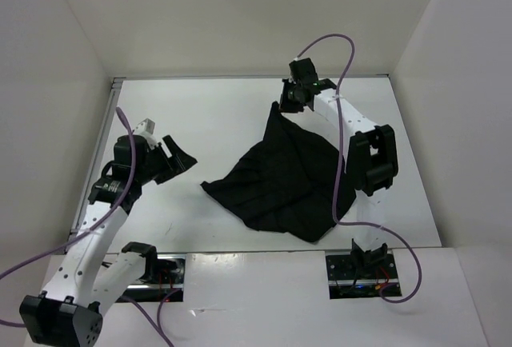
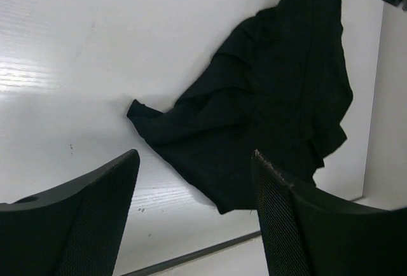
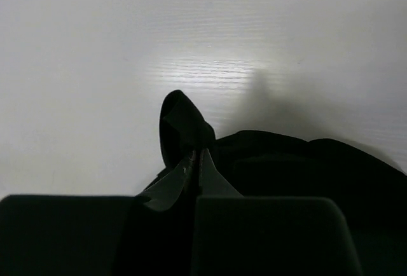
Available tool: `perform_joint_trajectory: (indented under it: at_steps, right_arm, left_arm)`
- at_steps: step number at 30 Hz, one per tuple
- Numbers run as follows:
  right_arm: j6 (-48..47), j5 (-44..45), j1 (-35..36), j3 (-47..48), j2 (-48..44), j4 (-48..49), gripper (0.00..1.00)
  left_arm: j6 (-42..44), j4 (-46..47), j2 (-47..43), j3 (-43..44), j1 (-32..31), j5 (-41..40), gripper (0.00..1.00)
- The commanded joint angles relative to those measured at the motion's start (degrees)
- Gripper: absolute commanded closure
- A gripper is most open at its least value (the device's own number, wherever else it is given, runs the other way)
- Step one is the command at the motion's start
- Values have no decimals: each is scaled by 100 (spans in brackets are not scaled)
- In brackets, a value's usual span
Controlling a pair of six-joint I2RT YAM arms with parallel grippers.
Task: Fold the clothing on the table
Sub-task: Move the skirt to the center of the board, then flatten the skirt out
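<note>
White table (image 1: 200, 115) bears the clothing (image 1: 280, 179), far corner clamped in the right pincer (image 1: 282, 107); left pincer (image 1: 178, 166) gapes, well apart.

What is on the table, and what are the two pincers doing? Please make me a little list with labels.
clothing: black, crumpled, not yet folded
where: right half of the table
table: white and flat
right pincer: shut on the far corner of the clothing
left pincer: open, holding nothing, off to the left of the clothing and not touching it
</note>
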Motion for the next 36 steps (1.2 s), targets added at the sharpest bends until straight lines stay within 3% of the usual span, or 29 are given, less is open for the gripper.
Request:
perform_joint_trajectory:
  at_steps: [1,4,8,11,14,15,20,23,29,33,36]
  right_arm:
    - [93,897,-37,322,124,66,100]
    - [41,1662,-37,260,-7,127,58]
    - [-12,2155,-37,155,-569,-57,50]
    - [-65,2305,-37,-3,-1175,-303,47]
    - [-65,2427,-37,-240,-1781,-602,44]
    - [-65,2428,-37,-346,-2131,-602,44]
    - [-65,2349,-150,-909,-3030,-725,40]
    - [-65,2270,-230,-1137,-3408,-892,40]
    - [-12,2217,-643,-1709,-4049,-954,40]
    - [-12,2156,-994,-1902,-4323,-1076,39]
    - [-12,2156,-1267,-1955,-4534,-1077,38]
  left_arm:
    - [463,502,308,69,76,934,22]
    - [1042,380,704,296,-73,1489,23]
    - [1790,-7,1318,929,-503,1708,25]
    - [2133,-69,1609,1403,-1118,1640,25]
    - [2344,-69,2432,1859,-2057,947,27]
    - [2414,1,2645,2010,-2573,440,27]
    - [3056,-69,4208,3073,-3833,-1171,28]
    - [3389,-69,4841,3539,-4291,-1866,27]
    - [3838,387,5740,4252,-4889,-2464,25]
    - [3839,888,5961,4183,-5100,-2676,35]
    - [3839,1118,6188,4182,-5224,-2676,35]
